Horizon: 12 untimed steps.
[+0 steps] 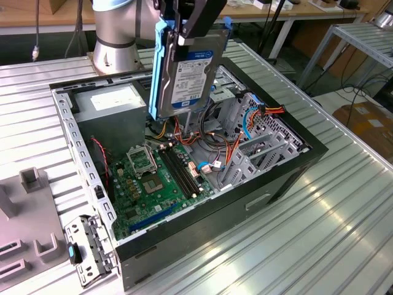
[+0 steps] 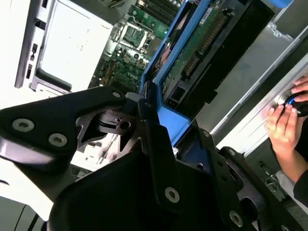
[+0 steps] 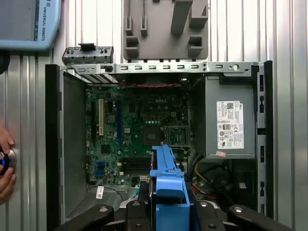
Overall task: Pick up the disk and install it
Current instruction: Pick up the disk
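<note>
The disk (image 1: 184,74), already picked up, hangs upright with the gripper (image 1: 187,27) closed tight on its blue carrier, above the open computer case (image 1: 270,184) near the power supply (image 1: 113,101) edge, not yet seated in the drive cage (image 1: 245,123), so installing remains.

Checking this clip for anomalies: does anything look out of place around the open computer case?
One thing: a person's hand is on the table right beside the computer case, inside the work area. Otherwise nothing stands out; the gripper holds the disk on edge above the open case.
</note>
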Available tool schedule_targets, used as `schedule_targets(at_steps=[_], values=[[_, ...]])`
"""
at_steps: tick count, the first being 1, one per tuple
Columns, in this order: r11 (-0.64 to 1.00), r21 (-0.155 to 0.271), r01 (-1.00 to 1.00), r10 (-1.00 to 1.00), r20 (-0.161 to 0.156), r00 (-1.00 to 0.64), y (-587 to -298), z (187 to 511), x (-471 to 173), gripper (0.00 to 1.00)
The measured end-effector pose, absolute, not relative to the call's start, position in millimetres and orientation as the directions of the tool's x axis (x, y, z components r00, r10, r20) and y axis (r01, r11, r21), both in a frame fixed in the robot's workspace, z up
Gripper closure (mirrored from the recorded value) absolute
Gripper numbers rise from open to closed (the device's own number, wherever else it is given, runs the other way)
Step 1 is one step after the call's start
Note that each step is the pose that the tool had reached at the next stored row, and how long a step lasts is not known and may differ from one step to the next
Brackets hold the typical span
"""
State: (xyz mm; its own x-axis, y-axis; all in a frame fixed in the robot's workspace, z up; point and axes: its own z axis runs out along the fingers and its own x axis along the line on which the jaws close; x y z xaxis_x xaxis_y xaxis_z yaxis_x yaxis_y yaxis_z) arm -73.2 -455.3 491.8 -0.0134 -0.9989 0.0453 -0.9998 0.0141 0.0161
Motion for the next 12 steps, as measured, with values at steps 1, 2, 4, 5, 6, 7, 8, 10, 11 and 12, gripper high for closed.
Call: schedule_targets(at_steps=[1,2,4,5,6,7,8,10,11,12], values=[[0.014,0.016,-1.0,-0.999,0.045,-0.013,-459.3,491.3,-73.2,0.63],[0.014,0.016,-1.0,-0.999,0.045,-0.013,-464.3,490.9,-73.2,0.63],[0.014,0.016,-1.0,-0.999,0.045,-0.013,-473.2,489.9,-73.0,0.63],[0.014,0.016,-1.0,-0.999,0.045,-0.013,-476.5,489.6,-72.7,0.63],[0.014,0.016,-1.0,-0.999,0.045,-0.013,-479.7,489.3,-72.3,0.63],[0.014,0.016,-1.0,-0.999,0.045,-0.013,-482.7,488.9,-71.9,0.63],[0.014,0.016,-1.0,-0.999,0.045,-0.013,-486.5,488.3,-71.4,0.63],[0.014,0.016,-1.0,-0.999,0.045,-0.013,-493.8,486.6,-70.6,0.63],[0.014,0.013,-1.0,-0.999,0.045,-0.014,-496.2,485.8,-69.5,0.63],[0.014,0.009,-1.0,-0.999,0.045,-0.014,-497.0,485.5,-68.3,0.63]])
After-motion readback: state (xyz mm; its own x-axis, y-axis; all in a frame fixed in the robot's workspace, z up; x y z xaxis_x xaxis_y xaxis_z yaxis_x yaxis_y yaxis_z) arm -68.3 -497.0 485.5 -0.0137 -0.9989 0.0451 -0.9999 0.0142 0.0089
